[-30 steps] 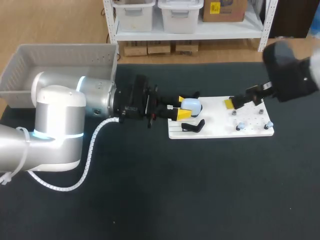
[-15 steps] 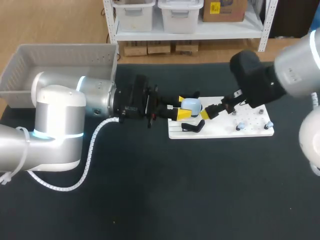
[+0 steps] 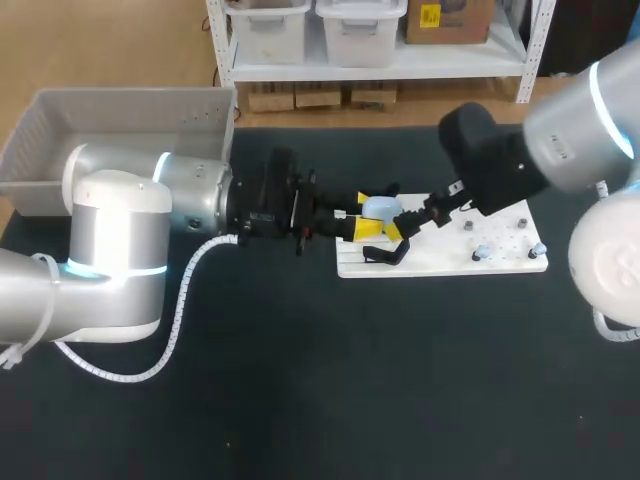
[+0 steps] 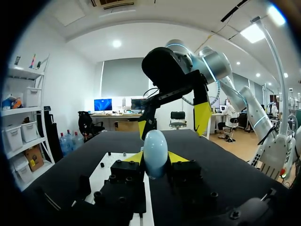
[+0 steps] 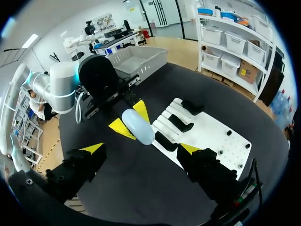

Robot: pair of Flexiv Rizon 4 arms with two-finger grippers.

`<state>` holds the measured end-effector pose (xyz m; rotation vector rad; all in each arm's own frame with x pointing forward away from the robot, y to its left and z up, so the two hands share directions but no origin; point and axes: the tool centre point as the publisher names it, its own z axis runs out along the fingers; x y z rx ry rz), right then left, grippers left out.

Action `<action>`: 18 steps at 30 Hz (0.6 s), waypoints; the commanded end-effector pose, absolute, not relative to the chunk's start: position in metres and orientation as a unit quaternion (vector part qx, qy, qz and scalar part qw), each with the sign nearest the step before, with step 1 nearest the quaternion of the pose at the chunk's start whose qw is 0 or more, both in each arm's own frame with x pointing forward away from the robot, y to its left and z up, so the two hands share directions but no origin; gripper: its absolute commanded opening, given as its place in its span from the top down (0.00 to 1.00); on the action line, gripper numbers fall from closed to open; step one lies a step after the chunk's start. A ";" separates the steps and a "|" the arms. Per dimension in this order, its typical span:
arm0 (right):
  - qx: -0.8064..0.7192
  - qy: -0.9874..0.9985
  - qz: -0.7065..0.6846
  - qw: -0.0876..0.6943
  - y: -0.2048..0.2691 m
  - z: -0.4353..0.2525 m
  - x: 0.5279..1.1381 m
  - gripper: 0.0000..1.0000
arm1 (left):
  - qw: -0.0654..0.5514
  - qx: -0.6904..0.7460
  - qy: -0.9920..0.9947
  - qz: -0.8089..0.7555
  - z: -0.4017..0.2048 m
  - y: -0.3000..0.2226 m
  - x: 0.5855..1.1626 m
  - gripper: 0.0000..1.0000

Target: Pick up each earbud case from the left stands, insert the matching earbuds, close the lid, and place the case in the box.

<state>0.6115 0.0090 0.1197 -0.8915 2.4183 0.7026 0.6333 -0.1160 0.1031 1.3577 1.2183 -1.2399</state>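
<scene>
Lying almost level above the bench (image 3: 400, 380), the left arm (image 3: 150, 215) comes in from the left edge and ends near the left edge of the white board (image 3: 500, 262). The left claw (image 3: 366, 213) is clamped on the earbud case (image 3: 383, 209), one yellow tip pressed to each side. The case is held in the air over the board's left part, lid down.

The right arm (image 3: 520, 160) slants down from the right edge. The right claw (image 5: 141, 149) has its fingers spread wide, and the case sits ahead of it. In the left wrist view its two yellow fingertips (image 4: 202, 110) stand on either side of the case, beyond it and not touching.

The two claws are close together. The grey box (image 3: 60, 130) stands at the bench's far left corner, well apart from the case, behind the left arm.

The case is smooth, pale blue and egg-shaped, with a slight gloss. The board is flat and white, grooved on its left part, drilled with small holes on its right. Black stands (image 3: 386, 252) sit on the grooved part. The bench is covered in dark matte cloth. The box looks like plastic, with sloping walls. A white coiled cable (image 3: 180, 300) loops under the silver left arm.
</scene>
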 end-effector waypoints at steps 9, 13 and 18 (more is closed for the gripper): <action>-0.322 0.884 0.257 0.223 0.016 0.108 0.626 0.00 | 0.454 0.548 0.493 -0.500 0.102 -0.116 0.632 1.00; -0.314 0.885 0.257 0.226 0.014 0.107 0.631 0.00 | 0.454 0.548 0.493 -0.500 0.102 -0.116 0.632 1.00; -0.308 0.887 0.256 0.231 0.013 0.108 0.634 0.00 | 0.454 0.548 0.493 -0.500 0.102 -0.116 0.632 1.00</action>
